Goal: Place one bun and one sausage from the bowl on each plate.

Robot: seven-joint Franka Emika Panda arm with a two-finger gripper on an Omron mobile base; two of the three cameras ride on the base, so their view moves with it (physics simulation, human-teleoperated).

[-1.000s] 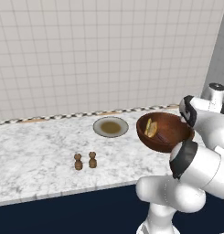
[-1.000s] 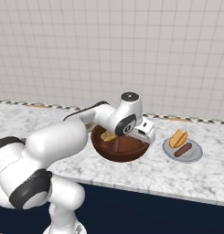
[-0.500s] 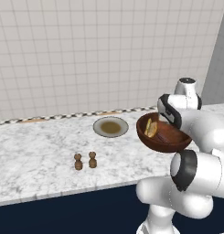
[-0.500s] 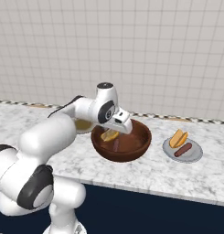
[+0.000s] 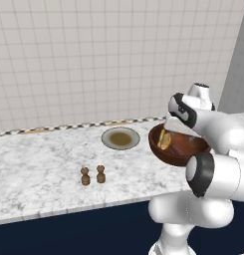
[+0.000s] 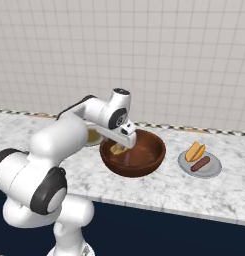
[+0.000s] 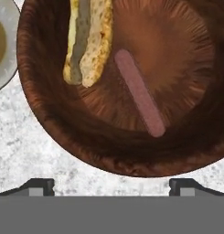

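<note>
Marble tabletop (image 6: 159,192): hand (image 6: 125,141) is hovering over the bowl (image 6: 144,162), jaws fully spread, holding nothing. Bun (image 7: 88,41) and sausage (image 7: 140,93) are lying inside. I'd be centring over the bun, descending straight, closing across its narrow width, then heading for the brown-centred plate (image 5: 120,138).

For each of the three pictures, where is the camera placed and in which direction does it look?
Left base view: behind the arm on its left, looking forward and down at the counter; arm at lower right.
Right base view: behind on its right; arm at lower left, plain plate already filled.
Hand view: on the hand, looking down into the bowl; open gripper at the bottom.
All share the bowl with its bun and sausage.
</note>
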